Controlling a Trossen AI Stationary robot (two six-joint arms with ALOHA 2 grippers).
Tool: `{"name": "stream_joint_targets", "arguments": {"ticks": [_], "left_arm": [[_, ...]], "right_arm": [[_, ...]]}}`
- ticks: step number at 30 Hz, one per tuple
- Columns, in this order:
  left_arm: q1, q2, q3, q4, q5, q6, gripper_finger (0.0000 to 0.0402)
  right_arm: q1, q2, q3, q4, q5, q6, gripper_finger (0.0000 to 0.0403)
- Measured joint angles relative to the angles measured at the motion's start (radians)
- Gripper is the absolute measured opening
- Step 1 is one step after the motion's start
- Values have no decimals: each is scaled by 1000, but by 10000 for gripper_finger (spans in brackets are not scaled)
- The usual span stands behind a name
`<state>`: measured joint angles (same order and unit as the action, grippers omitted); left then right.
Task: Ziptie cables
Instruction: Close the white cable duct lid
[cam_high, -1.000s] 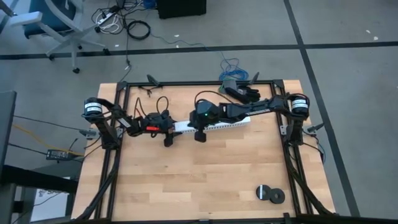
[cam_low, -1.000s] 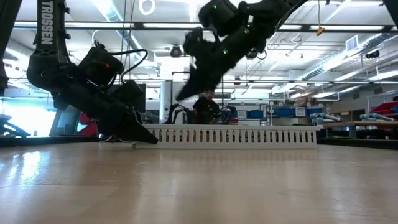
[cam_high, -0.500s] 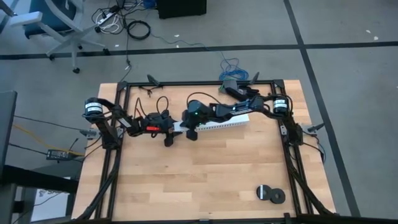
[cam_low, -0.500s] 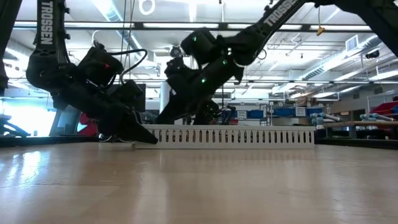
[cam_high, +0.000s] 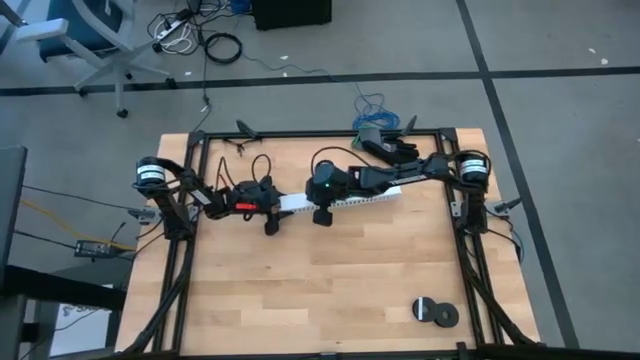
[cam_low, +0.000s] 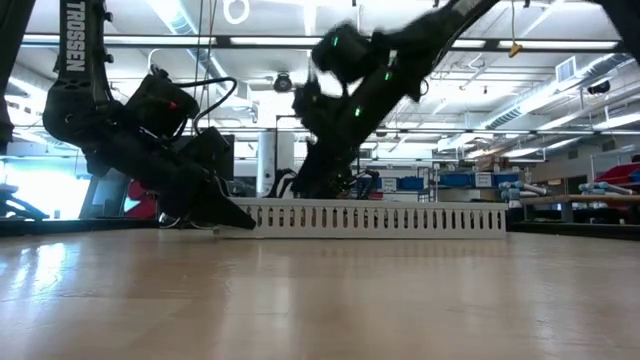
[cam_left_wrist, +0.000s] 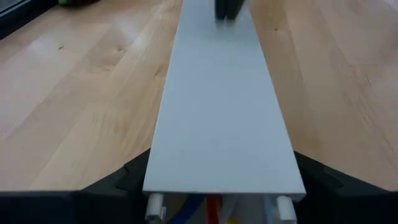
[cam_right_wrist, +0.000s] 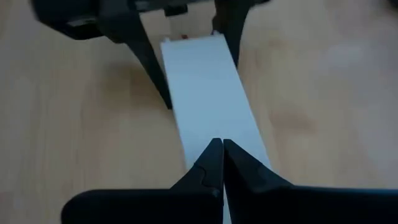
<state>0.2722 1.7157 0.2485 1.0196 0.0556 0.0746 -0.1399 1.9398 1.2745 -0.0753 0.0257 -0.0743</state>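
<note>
Left gripper (cam_high: 283, 206) clamped around white channel's (cam_high: 350, 200) end; wire tips barely visible beneath its smooth flat lid. Right gripper (cam_right_wrist: 219, 163) pinched closed, empty, above lid.

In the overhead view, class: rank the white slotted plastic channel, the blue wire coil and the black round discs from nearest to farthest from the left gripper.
1. White slotted plastic channel: left gripper straddles its end.
2. Blue wire coil: beyond the table's far edge.
3. Black round discs: near-right corner.

The wooden table (cam_high: 330, 270) stands on a grey floor (cam_high: 560, 60) crossed by dark lines. An office chair (cam_high: 85, 35) and loose cords (cam_high: 195, 38) lie beyond it. Long ceiling lights (cam_low: 250, 40) brighten the room behind.
</note>
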Motion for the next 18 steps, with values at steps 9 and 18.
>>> {"name": "stream_joint_targets", "arguments": {"ticks": [9, 18], "left_arm": [[0, -1, -4, -5, -1, -4, 258], [0, -1, -3, -7, -52, -44, 259]], "right_arm": [[-26, 115, -1, 211, -151, 47, 0], [31, -18, -1, 193, -97, -56, 0]]}}
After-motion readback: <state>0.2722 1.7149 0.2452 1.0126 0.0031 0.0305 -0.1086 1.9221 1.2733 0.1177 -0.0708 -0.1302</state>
